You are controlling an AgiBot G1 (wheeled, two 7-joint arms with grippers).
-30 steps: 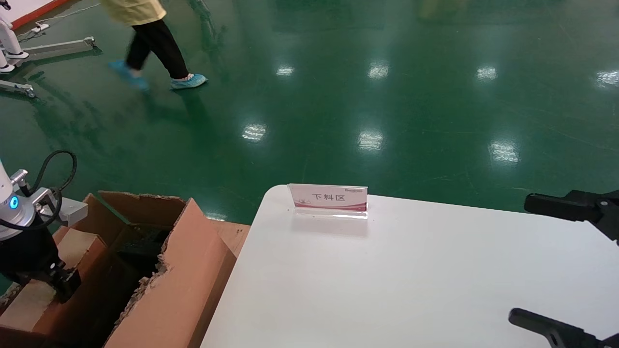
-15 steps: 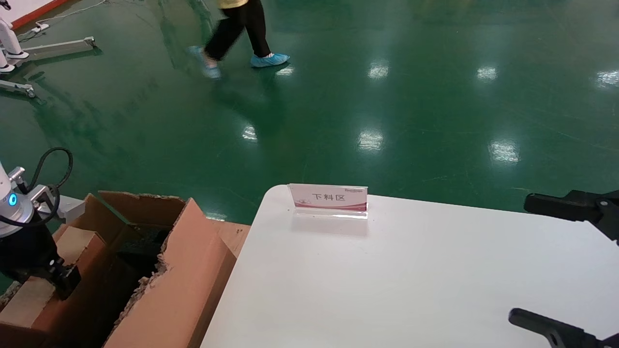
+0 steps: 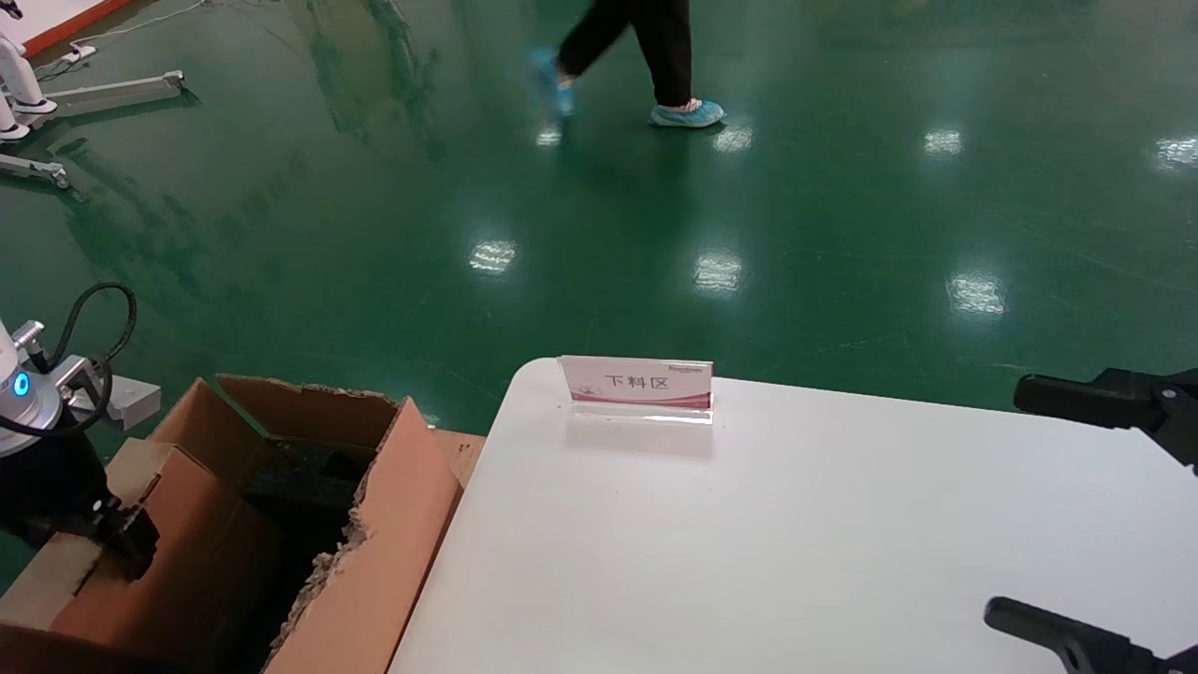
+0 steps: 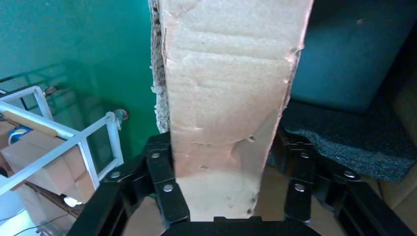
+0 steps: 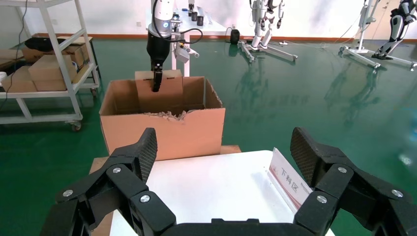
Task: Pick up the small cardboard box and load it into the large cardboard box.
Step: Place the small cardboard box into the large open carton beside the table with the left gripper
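Observation:
The small cardboard box [image 3: 187,552] leans inside the far-left side of the large cardboard box [image 3: 374,543], partly above its rim. My left gripper [image 3: 131,548] is partly open around it from above. In the left wrist view the carton [image 4: 226,88] fills the gap between both fingers, with black foam [image 4: 344,142] beyond it. The right wrist view shows the left gripper [image 5: 156,83] on the small box [image 5: 160,96], within the torn-edged large box [image 5: 162,132]. My right gripper [image 3: 1039,505] hovers open over the table's right end, holding nothing.
A white table [image 3: 749,543] carries a small red-and-white sign [image 3: 636,382] at its far edge. The large box stands on a wooden board [image 3: 459,449] left of the table. A person [image 3: 655,56] walks across the green floor. A shelf cart [image 5: 49,78] with cartons stands beyond.
The large box has shifted right, toward the table, and the small box with my left gripper hardly moved. The person walked from left to right. The right arm stayed still.

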